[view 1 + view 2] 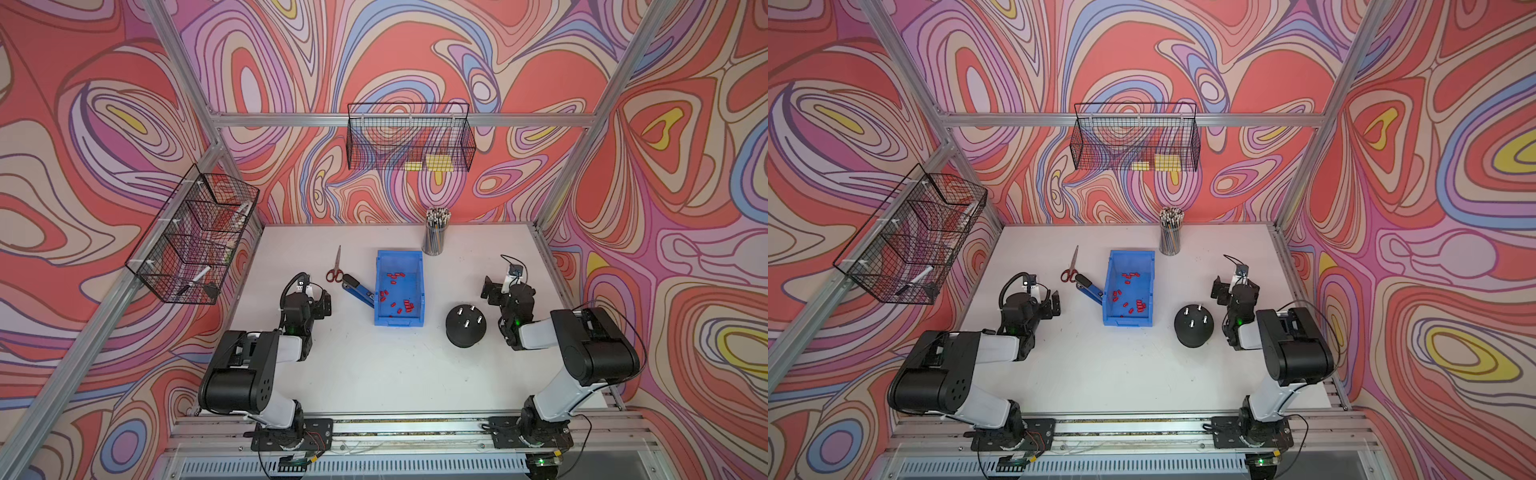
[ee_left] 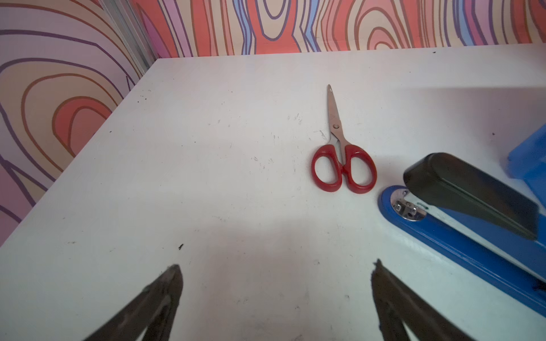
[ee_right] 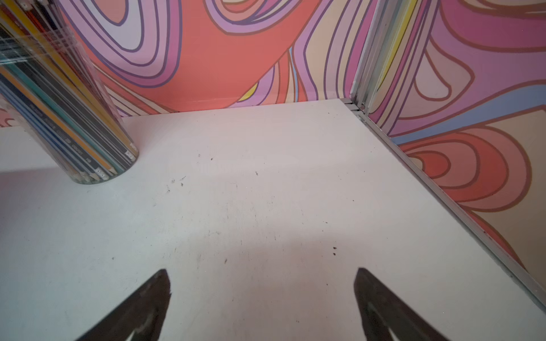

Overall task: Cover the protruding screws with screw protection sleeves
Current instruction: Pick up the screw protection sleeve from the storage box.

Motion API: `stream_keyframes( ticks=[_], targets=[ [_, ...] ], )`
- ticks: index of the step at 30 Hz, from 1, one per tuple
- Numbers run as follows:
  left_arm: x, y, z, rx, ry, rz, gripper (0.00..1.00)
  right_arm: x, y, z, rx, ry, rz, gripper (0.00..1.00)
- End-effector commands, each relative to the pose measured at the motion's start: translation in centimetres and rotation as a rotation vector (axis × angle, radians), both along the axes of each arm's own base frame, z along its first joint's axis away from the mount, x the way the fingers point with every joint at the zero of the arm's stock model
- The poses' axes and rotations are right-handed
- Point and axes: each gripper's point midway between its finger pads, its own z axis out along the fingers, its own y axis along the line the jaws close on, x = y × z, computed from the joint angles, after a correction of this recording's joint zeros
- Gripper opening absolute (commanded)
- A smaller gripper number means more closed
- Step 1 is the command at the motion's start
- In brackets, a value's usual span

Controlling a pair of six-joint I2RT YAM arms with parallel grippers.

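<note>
starting with our left hand [image 2: 276, 268] and right hand [image 3: 263, 274] wide open and empty, we may fumble the tiny sleeves [image 1: 406, 306] loose in the blue bin [image 1: 399, 321], or seat one crooked on the bare screws [image 1: 467, 323] of the black base [image 1: 464, 338] beside it.

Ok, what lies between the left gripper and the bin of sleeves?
A blue-and-black stapler lies there, one end beside the blue bin. Both top views show it; the left wrist view too.

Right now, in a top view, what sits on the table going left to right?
scissors → stapler → blue bin holding red caps → pencil cup → black base with four screws
</note>
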Motion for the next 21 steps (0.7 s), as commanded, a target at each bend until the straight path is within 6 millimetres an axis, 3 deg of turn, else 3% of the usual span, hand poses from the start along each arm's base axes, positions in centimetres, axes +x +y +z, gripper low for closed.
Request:
stream_keyframes(
  ticks=[1,21],
  targets=[
    [0.88,0.05,1.37,0.010,-0.055,-0.007,0.99,0.52,-0.30,0.42,-0.009,-0.021,-0.012,0.98],
    [0.91,0.03,1.27,0.009,-0.050,-0.008,0.99,0.53,-0.26,0.27,-0.006,-0.015,-0.009,0.98]
  ],
)
